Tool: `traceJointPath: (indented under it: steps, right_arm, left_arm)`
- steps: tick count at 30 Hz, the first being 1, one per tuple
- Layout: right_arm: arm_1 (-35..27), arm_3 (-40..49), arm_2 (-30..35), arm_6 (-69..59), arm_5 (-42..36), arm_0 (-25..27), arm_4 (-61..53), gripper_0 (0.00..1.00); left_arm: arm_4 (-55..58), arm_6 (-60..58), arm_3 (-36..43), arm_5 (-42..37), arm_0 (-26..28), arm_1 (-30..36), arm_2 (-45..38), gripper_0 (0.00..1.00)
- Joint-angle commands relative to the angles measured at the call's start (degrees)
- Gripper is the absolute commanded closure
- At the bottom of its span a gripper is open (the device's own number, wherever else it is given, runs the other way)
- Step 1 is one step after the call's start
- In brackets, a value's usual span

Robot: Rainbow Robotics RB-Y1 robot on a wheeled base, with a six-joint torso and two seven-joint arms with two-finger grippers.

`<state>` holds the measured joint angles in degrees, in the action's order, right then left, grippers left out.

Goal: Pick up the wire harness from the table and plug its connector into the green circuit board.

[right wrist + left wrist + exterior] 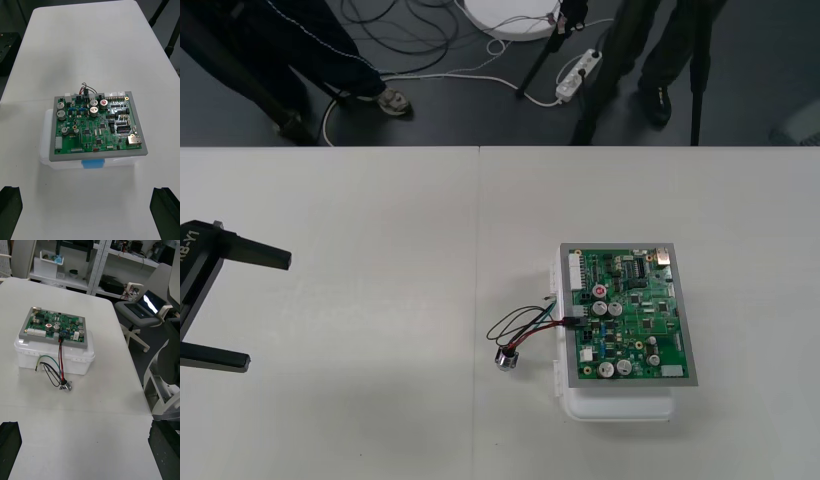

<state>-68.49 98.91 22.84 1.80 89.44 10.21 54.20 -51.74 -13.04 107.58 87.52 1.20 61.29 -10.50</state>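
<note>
The green circuit board point(630, 315) point(97, 123) point(56, 328) sits on its white base point(620, 405) point(52, 356) right of the table's middle. The harness's black plug point(578, 315) point(60, 338) sits in a connector on the board's left edge. Its wires point(525, 325) point(56, 367) point(85, 89) loop down onto the table and end at the metal socket point(508, 359) point(66, 386), which lies beside the base. My left gripper point(268, 310) point(88, 453) waits open at the far left, well away from the harness. My right gripper point(88, 213) is open too, back from the board, holding nothing.
A seam point(478, 250) runs down the middle of the table. The table's far edge point(500, 147) meets dark floor with cables and a power strip point(575, 75). Bare tabletop lies between the left gripper and the harness.
</note>
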Motion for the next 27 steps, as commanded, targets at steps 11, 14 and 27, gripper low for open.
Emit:
traceJointPath:
  steps: [11,14,27]
  right_arm:
    - [-2.08,-0.91,2.12,-1.1,0.56,-1.16,-1.02,0.0]
    - [-2.08,-0.91,2.12,-1.1,0.56,-1.16,-1.02,0.0]
    - [-2.08,-0.91,2.12,-1.1,0.56,-1.16,-1.02,0.0]
  left_arm:
    - [-0.47,0.12,-0.71,2.48,-1.64,0.32,0.3,0.0]
    - [-0.47,0.12,-0.71,2.48,-1.64,0.32,0.3,0.0]
    - [-0.47,0.12,-0.71,2.48,-1.64,0.32,0.3,0.0]
